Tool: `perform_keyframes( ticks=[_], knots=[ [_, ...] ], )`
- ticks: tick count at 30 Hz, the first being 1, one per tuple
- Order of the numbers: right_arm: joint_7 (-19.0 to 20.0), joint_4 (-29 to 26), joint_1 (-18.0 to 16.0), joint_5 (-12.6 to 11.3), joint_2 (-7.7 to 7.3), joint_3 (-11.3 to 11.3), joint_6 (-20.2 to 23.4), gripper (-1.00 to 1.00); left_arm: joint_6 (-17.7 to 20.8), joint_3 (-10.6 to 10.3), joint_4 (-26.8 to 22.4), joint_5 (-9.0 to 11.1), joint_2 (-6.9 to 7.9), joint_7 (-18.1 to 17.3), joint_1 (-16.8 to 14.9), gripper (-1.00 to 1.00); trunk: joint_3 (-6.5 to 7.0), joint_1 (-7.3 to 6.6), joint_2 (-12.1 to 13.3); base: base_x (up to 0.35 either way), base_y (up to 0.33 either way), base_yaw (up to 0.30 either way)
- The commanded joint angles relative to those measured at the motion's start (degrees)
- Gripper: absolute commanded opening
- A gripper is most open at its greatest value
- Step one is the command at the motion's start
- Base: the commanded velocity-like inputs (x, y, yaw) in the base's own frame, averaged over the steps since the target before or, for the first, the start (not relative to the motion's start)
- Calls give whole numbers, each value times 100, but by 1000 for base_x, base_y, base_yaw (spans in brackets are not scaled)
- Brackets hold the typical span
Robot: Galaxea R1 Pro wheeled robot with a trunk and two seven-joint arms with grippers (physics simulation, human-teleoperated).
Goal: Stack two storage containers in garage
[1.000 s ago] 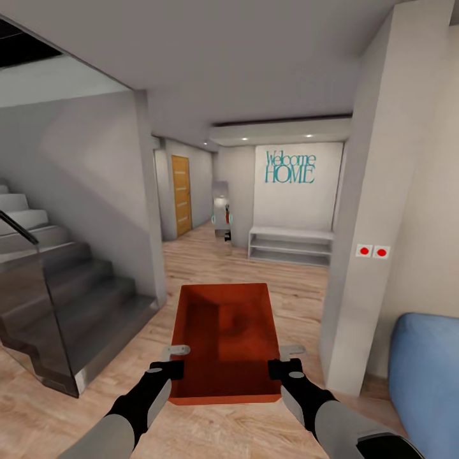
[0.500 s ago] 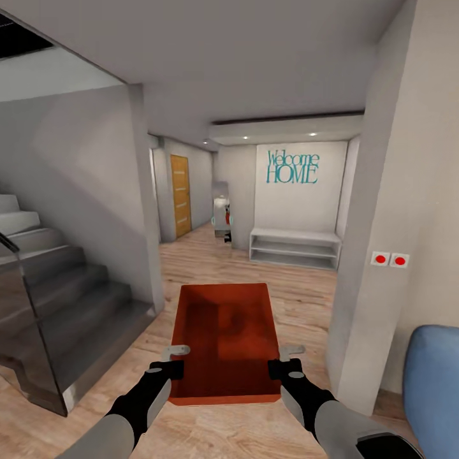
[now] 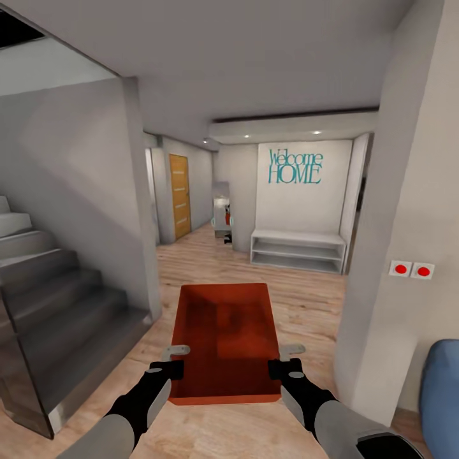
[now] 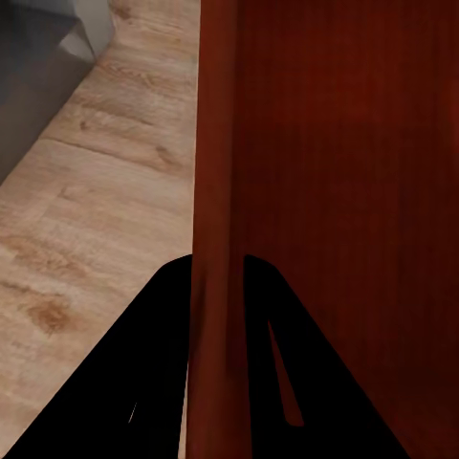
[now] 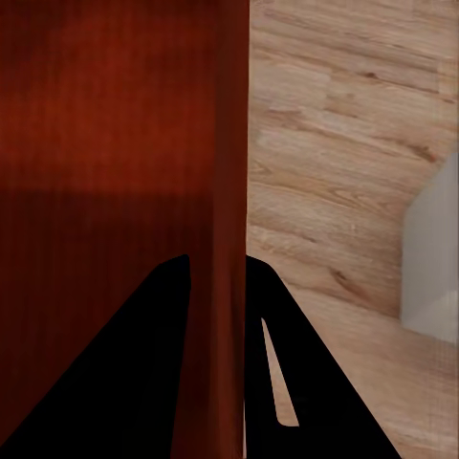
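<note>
Right now we carry one red-orange rectangular plastic bin (image 3: 224, 341) out in front of us, above the light wood-plank flooring (image 3: 299, 299). Our left gripper (image 3: 171, 361) has its jaws clamped over the bin's left wall, our right gripper (image 3: 285, 360) over its right wall. Beyond lie grey stairs (image 3: 57, 299), a white low shelf (image 3: 298, 251) and teal "Welcome HOME" lettering (image 3: 295, 167).

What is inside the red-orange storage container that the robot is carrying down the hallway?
The storage container looks empty: bare base and walls show. The near inner corners by each pincer, left and right, are hidden.
</note>
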Motion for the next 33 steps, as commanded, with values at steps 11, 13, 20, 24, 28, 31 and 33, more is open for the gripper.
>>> perform_keyframes(
  ticks=[11,13,20,24,28,31,33],
  knots=[
    [-42,-15,-4,66,-1,-97,-11,-100,47,226,5,-29,37,150,0,-100,-2,5,-4,323,27,0],
    [-42,-14,-4,64,-5,-99,-11,-100,49,225,5,-30,38,151,0,-100,-2,5,-4,323,18,0],
    [-42,-16,-4,67,-6,-97,-16,-100,50,226,5,-26,37,150,0,-100,-2,5,-4,323,15,0],
    [-42,-10,-4,67,-6,-97,-13,-100,50,226,5,-25,40,150,0,-100,-2,5,-4,323,14,0],
    [-42,-15,-4,65,-7,-97,-18,-100,50,226,5,-27,44,151,0,-100,-2,5,-4,323,2,0],
    [-42,-14,-4,65,-8,-97,-18,-100,50,226,5,-30,42,150,0,-100,-2,5,-4,323,0,0],
    [-42,-14,-4,66,-11,-100,-17,-100,50,226,5,-29,43,150,0,-100,-2,5,-4,323,0,0]
  ],
)
